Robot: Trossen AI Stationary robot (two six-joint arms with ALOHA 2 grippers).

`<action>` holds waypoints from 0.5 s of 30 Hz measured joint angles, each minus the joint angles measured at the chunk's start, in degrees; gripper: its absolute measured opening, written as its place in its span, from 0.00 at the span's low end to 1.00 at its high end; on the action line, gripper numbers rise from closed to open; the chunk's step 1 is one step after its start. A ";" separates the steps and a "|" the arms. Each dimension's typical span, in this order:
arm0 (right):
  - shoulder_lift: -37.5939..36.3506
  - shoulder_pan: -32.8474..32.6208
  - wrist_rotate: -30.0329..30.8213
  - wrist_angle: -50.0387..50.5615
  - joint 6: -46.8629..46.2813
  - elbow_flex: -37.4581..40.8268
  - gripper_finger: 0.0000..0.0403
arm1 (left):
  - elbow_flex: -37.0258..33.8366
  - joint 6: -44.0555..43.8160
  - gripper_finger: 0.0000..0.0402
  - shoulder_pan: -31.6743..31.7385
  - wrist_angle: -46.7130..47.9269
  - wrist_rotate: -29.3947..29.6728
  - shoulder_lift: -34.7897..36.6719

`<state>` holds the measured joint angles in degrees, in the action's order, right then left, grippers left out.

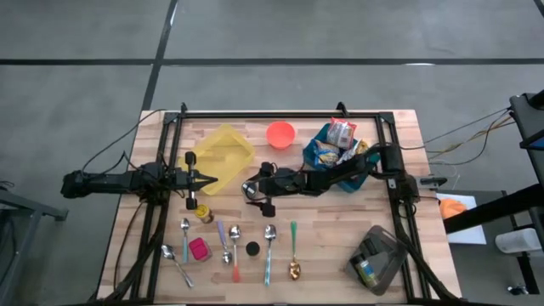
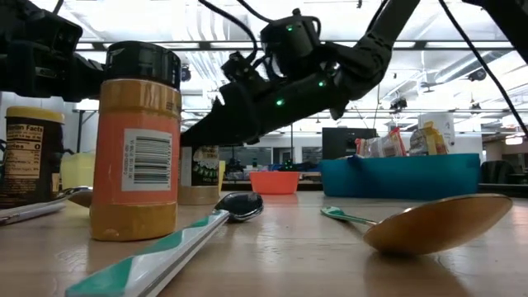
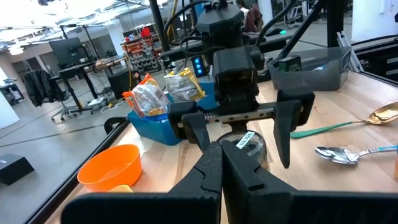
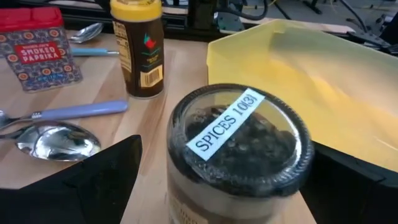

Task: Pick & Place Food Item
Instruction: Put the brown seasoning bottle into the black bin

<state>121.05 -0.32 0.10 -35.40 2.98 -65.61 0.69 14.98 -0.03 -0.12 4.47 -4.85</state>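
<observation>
Glass and a smooth clear top are what the right end effector (image 4: 217,186) has to deal with: its two fingers stand spread wide on either side of a spice jar (image 4: 239,152) labelled "SPICES 10(3)", not yet touching it as far as the right wrist view shows. The jar stands upright on the wooden desk (image 1: 327,234) just beside the yellow tray (image 1: 223,151), on the side facing the spoons, with a brown bottle (image 4: 138,50) and a red paprika tin (image 4: 38,46) farther off on that same side. The main risk, as I judge it, is a glancing contact — if one finger meets the round wall before the other, the jar could tip or skate toward the tray's edge instead of settling between the pads. A grip high on the jar might also slip, since the glass looks slick and the jar is tall for its base. The left end effector (image 3: 221,171) waits on the far side of the tray with its fingers pressed together, pointing straight at the jar — a jar pushed that way could knock into it. The spoon (image 4: 56,140) lying near the jar on the side away from the tray is another thing a swinging finger might catch.
</observation>
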 joint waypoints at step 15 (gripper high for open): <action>0.94 0.00 -0.02 0.00 0.68 -0.80 0.95 | 0.00 0.00 0.00 -0.01 0.00 0.00 -1.00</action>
<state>121.99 -0.32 0.08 -35.40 3.66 -66.41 0.69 14.98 -0.04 -0.12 4.47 -5.85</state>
